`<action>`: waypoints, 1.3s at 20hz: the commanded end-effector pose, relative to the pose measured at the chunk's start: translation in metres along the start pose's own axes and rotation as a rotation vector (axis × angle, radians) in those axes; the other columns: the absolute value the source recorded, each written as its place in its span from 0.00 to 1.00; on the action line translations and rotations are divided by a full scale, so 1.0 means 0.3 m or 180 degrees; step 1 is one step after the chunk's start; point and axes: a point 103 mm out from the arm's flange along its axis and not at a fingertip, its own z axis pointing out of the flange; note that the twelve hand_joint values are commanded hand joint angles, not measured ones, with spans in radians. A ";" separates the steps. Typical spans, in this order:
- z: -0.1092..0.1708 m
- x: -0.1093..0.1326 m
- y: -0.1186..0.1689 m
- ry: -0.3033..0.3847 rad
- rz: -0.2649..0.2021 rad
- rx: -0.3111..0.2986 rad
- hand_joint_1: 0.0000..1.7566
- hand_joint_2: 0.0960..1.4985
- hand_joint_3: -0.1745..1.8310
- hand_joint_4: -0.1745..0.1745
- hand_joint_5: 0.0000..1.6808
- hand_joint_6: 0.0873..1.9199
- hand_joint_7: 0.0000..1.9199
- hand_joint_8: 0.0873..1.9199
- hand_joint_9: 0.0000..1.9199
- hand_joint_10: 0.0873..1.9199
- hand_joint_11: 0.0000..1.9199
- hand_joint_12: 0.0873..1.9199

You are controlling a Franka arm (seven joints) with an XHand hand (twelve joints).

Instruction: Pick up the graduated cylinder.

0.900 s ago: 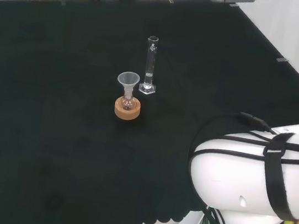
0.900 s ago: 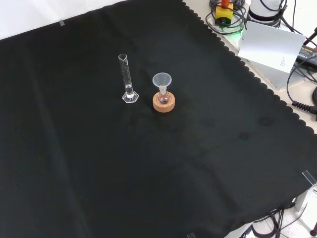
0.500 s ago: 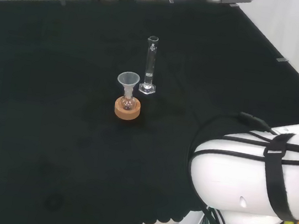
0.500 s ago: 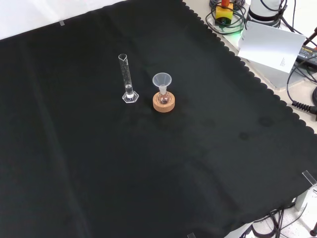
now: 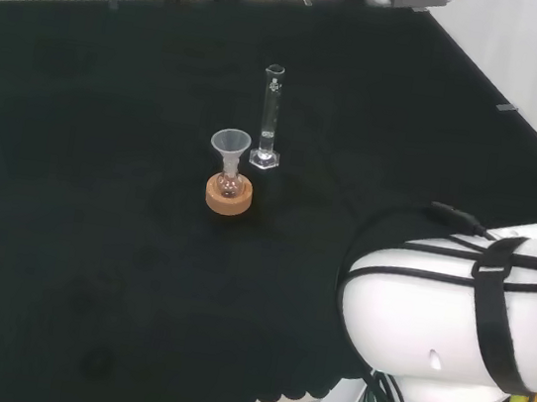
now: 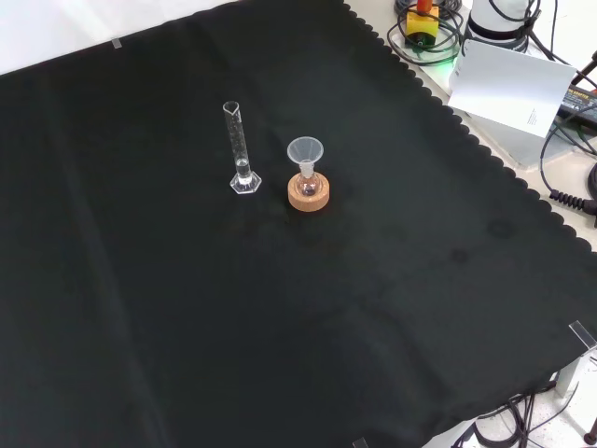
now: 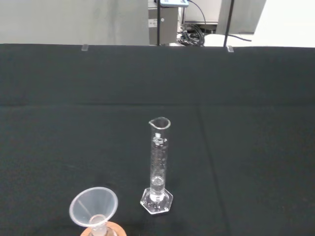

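Note:
A clear glass graduated cylinder (image 5: 269,116) stands upright on its hexagonal foot near the middle of the black cloth. The front view has the cylinder (image 6: 239,149) left of the flask, and the wrist view looks at the cylinder (image 7: 158,167) from a distance. Close beside it a small round flask (image 5: 228,184) rests on a cork ring stand (image 5: 228,197) with a clear funnel (image 5: 230,145) in its neck. Nothing touches the cylinder.
The arm's own big white link (image 5: 463,308) stands at the right of the head view. Cables, a white card (image 6: 511,86) and gear lie beyond the cloth's scalloped edge in the front view. Open black cloth (image 6: 280,308) surrounds the glassware.

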 end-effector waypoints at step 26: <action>0.650 -0.239 0.525 0.0684 -0.0083 0.0013 0.12 0.77 0.21 0.36 0.18 0.00 0.03 0.26 0.12 0.34 0.02 0.72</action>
